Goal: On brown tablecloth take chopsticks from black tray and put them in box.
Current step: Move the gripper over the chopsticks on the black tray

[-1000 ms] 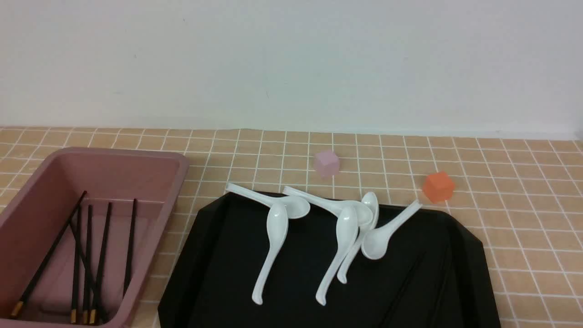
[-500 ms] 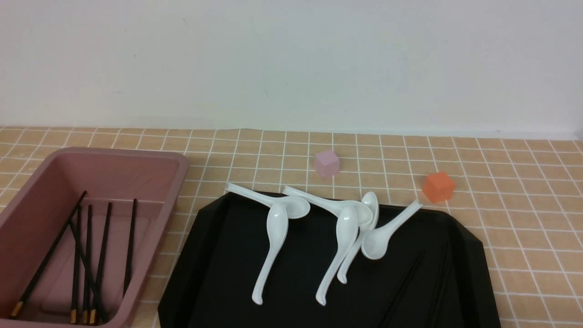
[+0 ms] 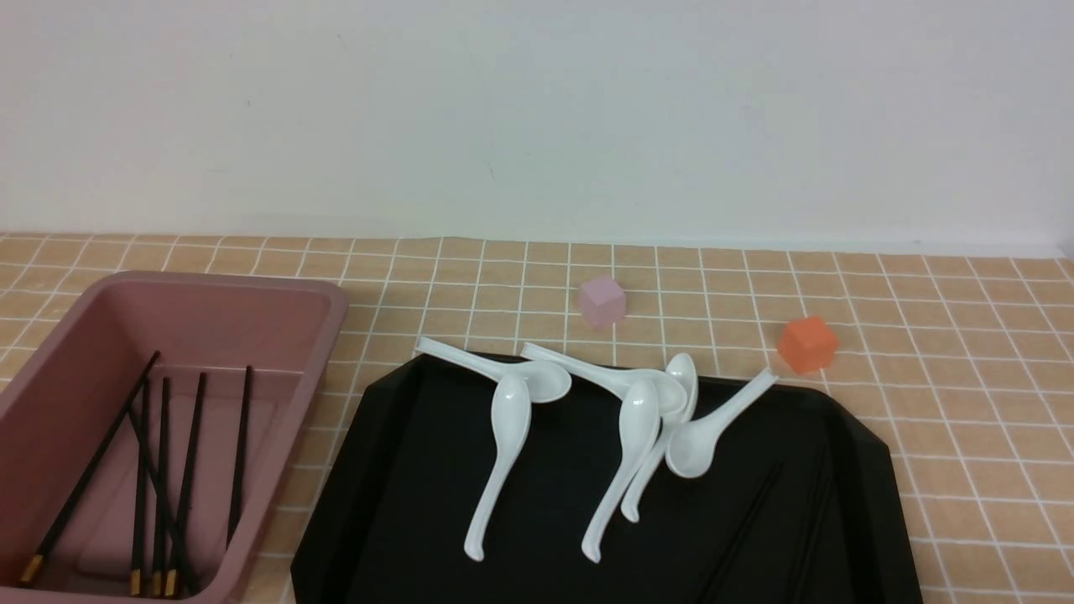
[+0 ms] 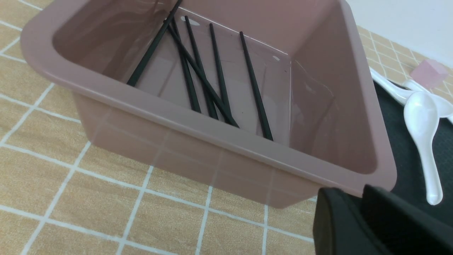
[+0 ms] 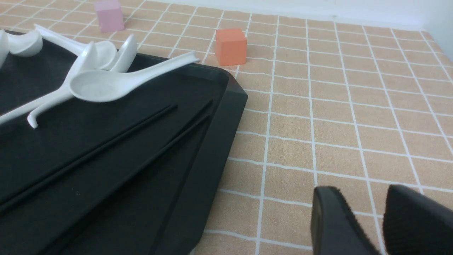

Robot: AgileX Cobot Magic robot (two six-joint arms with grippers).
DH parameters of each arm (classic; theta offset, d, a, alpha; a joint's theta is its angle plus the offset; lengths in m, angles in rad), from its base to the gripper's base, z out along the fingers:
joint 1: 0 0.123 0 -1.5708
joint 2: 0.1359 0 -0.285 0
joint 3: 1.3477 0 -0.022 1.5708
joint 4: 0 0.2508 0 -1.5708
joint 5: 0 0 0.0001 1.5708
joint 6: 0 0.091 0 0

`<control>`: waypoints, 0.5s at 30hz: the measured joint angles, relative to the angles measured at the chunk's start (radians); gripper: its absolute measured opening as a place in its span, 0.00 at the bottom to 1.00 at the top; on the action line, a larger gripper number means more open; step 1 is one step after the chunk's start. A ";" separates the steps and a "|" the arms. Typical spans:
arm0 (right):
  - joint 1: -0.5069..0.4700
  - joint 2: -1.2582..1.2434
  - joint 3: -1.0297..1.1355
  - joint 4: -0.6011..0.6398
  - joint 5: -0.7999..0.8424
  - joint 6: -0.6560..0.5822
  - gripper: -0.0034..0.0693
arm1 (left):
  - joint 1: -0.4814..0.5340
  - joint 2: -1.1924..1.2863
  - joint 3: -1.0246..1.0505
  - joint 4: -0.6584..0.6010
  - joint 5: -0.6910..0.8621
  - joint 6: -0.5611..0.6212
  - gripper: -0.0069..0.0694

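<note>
On the brown tablecloth (image 3: 965,403) the pink box (image 3: 336,310) stands at the left, with several black chopsticks (image 3: 159,470) lying inside, gold bands toward me. The wide black tray (image 3: 403,503) lies to its right. More chopsticks (image 5: 106,141) rest along the tray's right side, faint in the front view (image 3: 747,520). My left gripper (image 4: 352,191) hovers by the box's (image 4: 212,131) near corner, jaws slightly parted and holding nothing. The right gripper (image 5: 362,191) is open over bare cloth just right of the tray (image 5: 212,141). Neither gripper appears in the front view.
Several white soup spoons (image 3: 503,453) sprawl over the tray's far half, some handles overhanging its rim. A small pink cube (image 3: 602,300) and an orange cube (image 3: 807,344) sit on the cloth behind the tray. A white wall closes off the back.
</note>
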 joint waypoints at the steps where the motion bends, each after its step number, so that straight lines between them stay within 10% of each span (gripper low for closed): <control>1: 0.000 0.000 0.000 0.000 0.000 0.000 0.38 | 0.000 0.000 0.000 0.000 0.000 0.000 0.25; 15: 0.000 0.000 0.006 -0.041 -0.058 0.010 0.38 | 0.000 0.000 0.000 0.000 0.000 0.000 0.27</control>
